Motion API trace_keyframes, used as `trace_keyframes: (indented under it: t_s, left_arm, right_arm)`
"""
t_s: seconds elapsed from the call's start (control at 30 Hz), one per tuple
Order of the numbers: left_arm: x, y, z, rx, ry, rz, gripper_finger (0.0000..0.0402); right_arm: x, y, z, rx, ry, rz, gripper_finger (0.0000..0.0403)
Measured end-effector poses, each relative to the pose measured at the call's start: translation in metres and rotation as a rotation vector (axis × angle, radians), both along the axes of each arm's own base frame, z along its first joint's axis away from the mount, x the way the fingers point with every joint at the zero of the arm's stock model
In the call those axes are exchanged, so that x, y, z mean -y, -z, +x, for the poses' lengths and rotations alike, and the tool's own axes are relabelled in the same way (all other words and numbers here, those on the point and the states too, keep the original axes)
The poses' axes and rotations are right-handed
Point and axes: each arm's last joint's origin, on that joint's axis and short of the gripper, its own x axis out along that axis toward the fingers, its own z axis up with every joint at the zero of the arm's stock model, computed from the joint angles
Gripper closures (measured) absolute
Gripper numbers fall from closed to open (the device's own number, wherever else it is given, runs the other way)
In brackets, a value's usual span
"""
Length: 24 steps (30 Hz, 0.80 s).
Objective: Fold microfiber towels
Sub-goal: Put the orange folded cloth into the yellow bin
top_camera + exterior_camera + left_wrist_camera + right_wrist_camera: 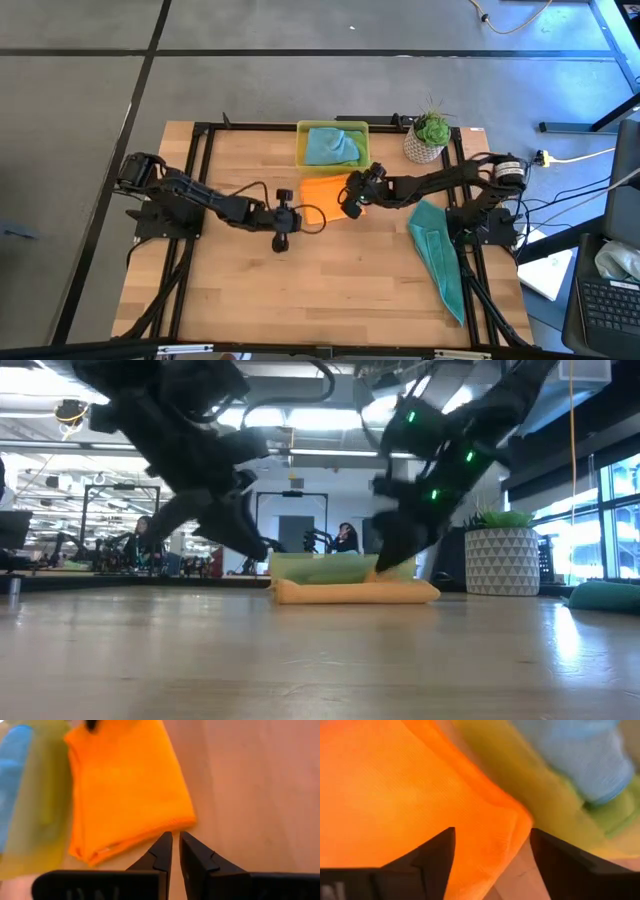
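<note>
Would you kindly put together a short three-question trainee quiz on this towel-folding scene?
1. True or false: the orange towel lies folded on the table beside the yellow tray.
2. Which gripper has its fingers spread over the orange towel? A) left gripper B) right gripper
3. Fill in: the long teal towel lies on the table's ____ side in the high view.

Key: 1 true; 2 B; 3 right.
</note>
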Motion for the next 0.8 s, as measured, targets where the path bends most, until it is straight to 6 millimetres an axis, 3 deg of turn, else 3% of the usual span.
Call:
trace_keyframes:
  t_s: [0.17, 0.27, 0.4, 0.57, 0.8]
  left_arm:
    - [0.021, 0.004, -0.009, -0.048, 0.017, 0.001, 0.0376]
    - [0.033, 0.006, -0.016, -0.073, 0.015, 0.015, 0.0376]
    - [0.052, 0.009, -0.028, -0.073, -0.025, 0.039, 0.0376]
    - [0.078, 0.015, -0.049, -0.026, -0.032, 0.098, 0.0376]
    - [0.106, 0.019, -0.069, 0.016, 0.019, 0.071, 0.0376]
  right_arm:
    - [-0.038, -0.039, -0.001, 0.147, -0.150, -0.037, 0.0122]
    - [-0.065, -0.045, 0.001, 0.113, -0.336, -0.111, 0.0128]
    - [-0.091, -0.022, 0.011, -0.141, -0.376, -0.153, 0.0148]
    - [-0.115, 0.007, 0.039, -0.326, -0.432, -0.234, 0.0164]
    - [-0.111, 0.028, 0.057, -0.528, -0.377, -0.349, 0.0166]
